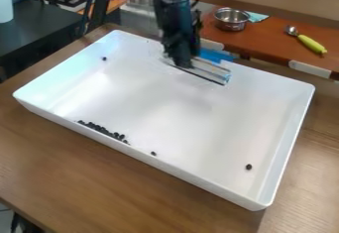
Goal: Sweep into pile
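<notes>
Straight across the white tray from the jaws, the dark row hugs the near wall

The jaws sit by the far wall, clenched, as far as I can make out, on a clear-edged sweeper. Its long edge runs roughly parallel to the dark row, down and left of it. Bare floor between leaves room to swing. One crumb lies just beyond the row; others sit far left and near right.
</notes>
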### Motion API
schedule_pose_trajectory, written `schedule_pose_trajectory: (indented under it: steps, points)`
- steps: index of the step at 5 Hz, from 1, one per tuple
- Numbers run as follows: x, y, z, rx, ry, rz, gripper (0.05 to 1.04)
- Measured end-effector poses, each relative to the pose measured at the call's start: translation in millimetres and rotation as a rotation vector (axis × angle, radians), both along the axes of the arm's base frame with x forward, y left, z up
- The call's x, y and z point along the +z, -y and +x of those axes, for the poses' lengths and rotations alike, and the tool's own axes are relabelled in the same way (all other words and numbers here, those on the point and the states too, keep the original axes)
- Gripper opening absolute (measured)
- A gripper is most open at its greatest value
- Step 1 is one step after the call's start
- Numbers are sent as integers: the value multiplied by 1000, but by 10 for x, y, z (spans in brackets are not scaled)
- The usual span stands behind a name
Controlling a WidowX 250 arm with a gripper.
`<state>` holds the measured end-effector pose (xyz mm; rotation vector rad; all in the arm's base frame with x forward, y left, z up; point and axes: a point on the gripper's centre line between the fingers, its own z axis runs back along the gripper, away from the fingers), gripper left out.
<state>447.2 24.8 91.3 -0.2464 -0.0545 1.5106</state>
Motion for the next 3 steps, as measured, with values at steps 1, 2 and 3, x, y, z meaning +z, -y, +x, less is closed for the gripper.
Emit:
schedule_pose_trajectory:
  steps: [1,2,3]
  points:
    - [-102,-131,51,40,-33,75,418]
    - [-148,-171,30,54,-85,91,719]
    - [-16,-173,30,48,-98,48,980]
